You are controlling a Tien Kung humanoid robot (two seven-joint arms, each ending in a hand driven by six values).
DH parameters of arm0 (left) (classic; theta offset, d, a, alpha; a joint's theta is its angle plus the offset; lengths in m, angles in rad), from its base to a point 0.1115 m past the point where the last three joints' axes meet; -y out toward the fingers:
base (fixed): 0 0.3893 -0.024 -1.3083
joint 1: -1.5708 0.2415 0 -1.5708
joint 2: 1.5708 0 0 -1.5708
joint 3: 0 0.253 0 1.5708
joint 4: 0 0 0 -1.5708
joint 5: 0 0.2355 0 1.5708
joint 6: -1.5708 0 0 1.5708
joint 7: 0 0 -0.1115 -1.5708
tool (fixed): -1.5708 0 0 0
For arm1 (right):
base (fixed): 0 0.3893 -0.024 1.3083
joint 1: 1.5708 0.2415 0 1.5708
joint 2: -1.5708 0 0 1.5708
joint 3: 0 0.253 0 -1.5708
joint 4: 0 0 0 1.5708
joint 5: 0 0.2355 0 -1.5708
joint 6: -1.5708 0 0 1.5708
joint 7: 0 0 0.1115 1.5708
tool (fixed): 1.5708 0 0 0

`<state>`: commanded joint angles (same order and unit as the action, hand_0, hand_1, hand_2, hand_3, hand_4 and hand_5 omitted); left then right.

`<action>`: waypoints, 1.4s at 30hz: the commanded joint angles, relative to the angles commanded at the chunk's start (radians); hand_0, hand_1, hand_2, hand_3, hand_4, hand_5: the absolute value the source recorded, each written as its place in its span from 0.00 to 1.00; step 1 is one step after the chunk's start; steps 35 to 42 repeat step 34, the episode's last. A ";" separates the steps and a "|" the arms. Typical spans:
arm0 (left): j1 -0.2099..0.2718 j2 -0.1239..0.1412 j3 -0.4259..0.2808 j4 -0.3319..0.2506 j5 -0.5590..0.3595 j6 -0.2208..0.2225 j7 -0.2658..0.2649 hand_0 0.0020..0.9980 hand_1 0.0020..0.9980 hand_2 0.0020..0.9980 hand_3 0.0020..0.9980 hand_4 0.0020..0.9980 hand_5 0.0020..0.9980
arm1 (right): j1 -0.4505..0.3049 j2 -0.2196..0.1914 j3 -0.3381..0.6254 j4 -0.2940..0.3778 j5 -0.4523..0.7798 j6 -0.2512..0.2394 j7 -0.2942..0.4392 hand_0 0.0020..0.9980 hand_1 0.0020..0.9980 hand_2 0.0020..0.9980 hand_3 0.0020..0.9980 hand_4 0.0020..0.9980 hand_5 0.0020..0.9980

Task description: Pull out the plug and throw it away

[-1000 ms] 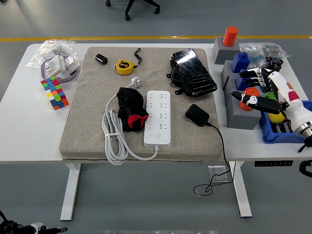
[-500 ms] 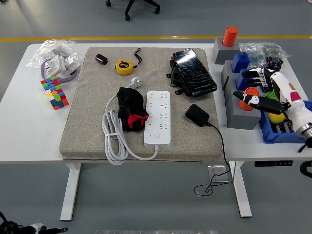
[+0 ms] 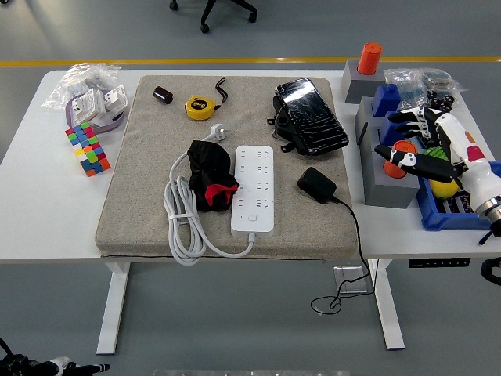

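Observation:
A white power strip (image 3: 254, 189) lies on the grey mat (image 3: 141, 196), its white cord (image 3: 182, 223) coiled to the left. A black plug adapter (image 3: 316, 184) lies loose on the mat just right of the strip, out of any socket, and its black cable (image 3: 356, 235) trails off the table's front edge. My right hand (image 3: 415, 141) hovers at the right side over the grey blocks, fingers spread and holding nothing, well right of the adapter. The left hand is partly in view at the bottom left corner.
A black-and-red cloth (image 3: 210, 176) lies left of the strip. A black pouch (image 3: 309, 116), yellow tape measure (image 3: 200, 106) and small dark cylinder (image 3: 163, 95) sit at the mat's back. Colour cube (image 3: 87, 148) and bags (image 3: 90, 94) lie left. Grey blocks (image 3: 387, 168), blue bin (image 3: 450, 213) stand right.
My right hand has drifted slightly. Nothing else has moved.

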<state>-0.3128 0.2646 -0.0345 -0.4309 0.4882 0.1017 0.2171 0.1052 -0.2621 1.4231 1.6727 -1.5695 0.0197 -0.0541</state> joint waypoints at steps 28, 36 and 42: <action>-0.012 -0.008 0.005 0.000 0.000 0.002 -0.001 0.54 0.68 0.71 0.69 0.87 0.60 | -0.001 -0.005 0.002 0.054 -0.024 0.019 -0.035 0.69 0.68 0.71 0.63 1.00 0.42; -0.011 -0.009 0.009 -0.003 0.000 0.003 -0.001 0.54 0.68 0.70 0.69 0.87 0.60 | -0.004 -0.001 0.009 0.062 -0.031 0.019 -0.037 0.69 0.68 0.71 0.63 1.00 0.42; -0.011 -0.009 0.009 -0.003 0.000 0.003 -0.001 0.54 0.68 0.70 0.69 0.87 0.60 | -0.004 -0.001 0.009 0.062 -0.031 0.019 -0.037 0.69 0.68 0.71 0.63 1.00 0.42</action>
